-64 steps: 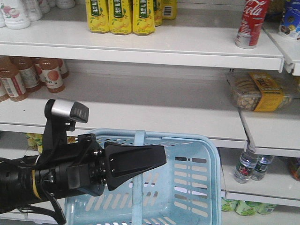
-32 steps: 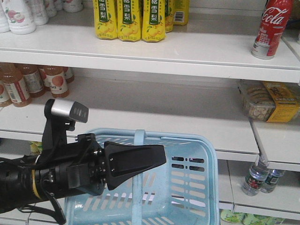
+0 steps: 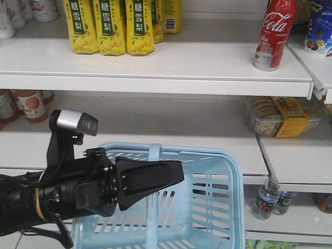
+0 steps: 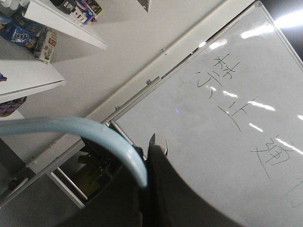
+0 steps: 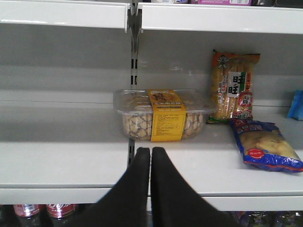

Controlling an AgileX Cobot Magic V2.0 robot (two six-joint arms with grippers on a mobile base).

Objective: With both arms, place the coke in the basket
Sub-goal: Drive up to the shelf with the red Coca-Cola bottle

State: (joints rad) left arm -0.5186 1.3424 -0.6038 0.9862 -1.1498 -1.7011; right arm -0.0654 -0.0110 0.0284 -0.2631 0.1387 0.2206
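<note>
Front view: the coke (image 3: 275,32) stands upright on the top shelf (image 3: 207,62), far right, close to the front edge. Yellow bottles (image 3: 111,26) stand in a row on the same shelf, well to its left. The basket (image 3: 220,207) hangs low and near, centre of frame, open side up, well apart from the coke.

Your left arm (image 3: 26,202) comes in from the left at basket height. The left fingers (image 3: 150,179) reach across the basket's near left part.

Left wrist view: the blue handle (image 4: 94,128) curves in and ends between the left fingers. You have them clamped on it. A whiteboard (image 4: 222,118) with handwriting fills the background.

Right wrist view: your right fingers (image 5: 163,184) are clenched tip to tip against each other, grasping no object. They point at the middle shelf (image 5: 61,161), straight at a clear biscuit tray (image 5: 163,113) with a yellow band. Two snack bags (image 5: 265,142) lie just right of the tray. In the front view this tray sits one shelf below the coke.
</note>
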